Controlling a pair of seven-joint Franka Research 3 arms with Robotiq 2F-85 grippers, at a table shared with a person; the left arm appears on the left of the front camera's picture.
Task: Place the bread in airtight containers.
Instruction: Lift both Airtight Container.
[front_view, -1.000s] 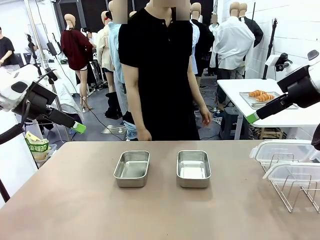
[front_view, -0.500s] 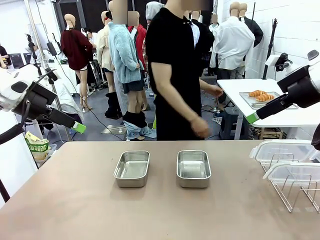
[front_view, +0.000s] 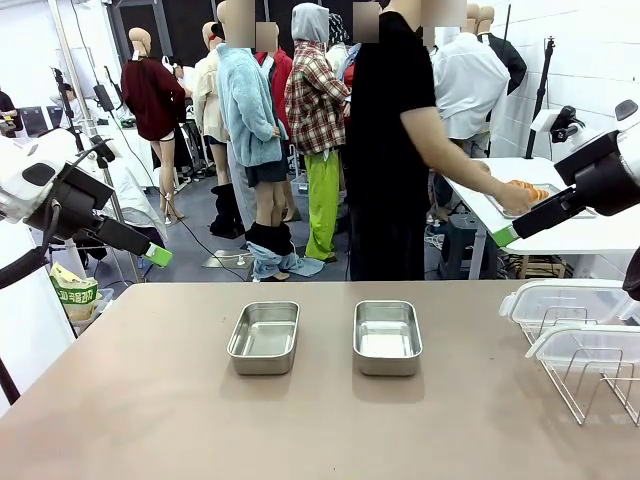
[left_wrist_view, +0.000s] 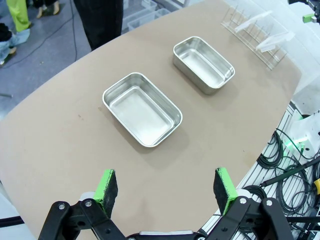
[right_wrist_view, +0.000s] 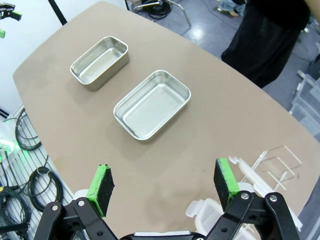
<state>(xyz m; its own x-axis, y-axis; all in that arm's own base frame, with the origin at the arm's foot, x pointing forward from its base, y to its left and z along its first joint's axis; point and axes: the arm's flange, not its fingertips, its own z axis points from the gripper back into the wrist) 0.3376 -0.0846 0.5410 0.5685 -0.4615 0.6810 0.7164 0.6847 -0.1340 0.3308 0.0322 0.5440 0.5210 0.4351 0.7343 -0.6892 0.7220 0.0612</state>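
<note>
Two steel tubs, the left container (front_view: 264, 337) and the right container (front_view: 387, 337), stayed empty side by side on the surface (front_view: 150, 400). The person had turned away to a side table (front_view: 590, 235), one hand (front_view: 512, 198) reaching the croissants (front_view: 533, 190) there. The left claw (left_wrist_view: 165, 182) and right claw (right_wrist_view: 162, 182) hung spread, holding nothing; the bread was probably coming next.

Robot lab or demo workshop, not home. Rounded brown surface (front_view: 320, 420) on open grey floor (front_view: 200, 235). Black cable bundles (left_wrist_view: 277, 152) piled beside surface edge, green light (left_wrist_view: 288, 144) glowing among them. White side table (front_view: 590, 235) against bare white wall (front_view: 590, 60). Loose cable trails across floor. Person in black (front_view: 390, 150) stands beyond surface.
</note>
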